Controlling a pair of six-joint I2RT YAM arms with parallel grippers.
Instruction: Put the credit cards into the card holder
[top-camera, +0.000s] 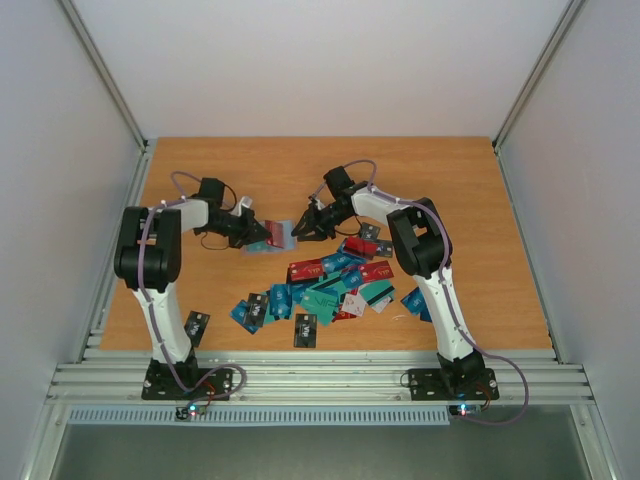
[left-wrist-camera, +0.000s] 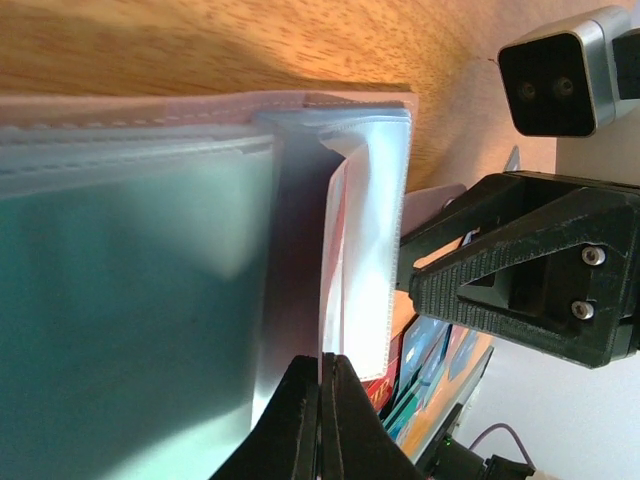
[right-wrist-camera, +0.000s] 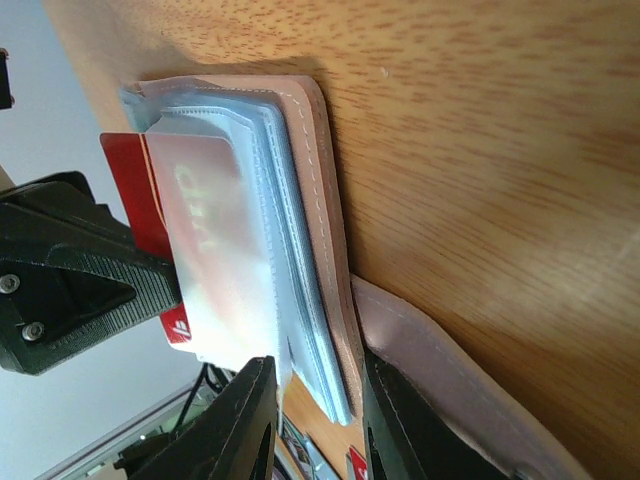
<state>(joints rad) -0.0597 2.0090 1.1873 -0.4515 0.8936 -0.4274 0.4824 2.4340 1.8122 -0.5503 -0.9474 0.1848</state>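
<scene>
Card holder (right-wrist-camera: 320, 200) hangs unfolded over mid surface (top-camera: 450, 190), long axis in line w/ the right end effector (right-wrist-camera: 315, 380) — part open across its thickness. Red card (right-wrist-camera: 130, 190) sits half inside 1 clear pocket (right-wrist-camera: 215, 250), free end pointing at the left end effector (left-wrist-camera: 322, 375) — pinched tight on it. Loose credit cards (top-camera: 330, 285) lie nearer.

card holder (top-camera: 281, 236): behind credit cards (top-camera: 330, 285) | one card (right-wrist-camera: 125, 170): partly in holder pocket
</scene>
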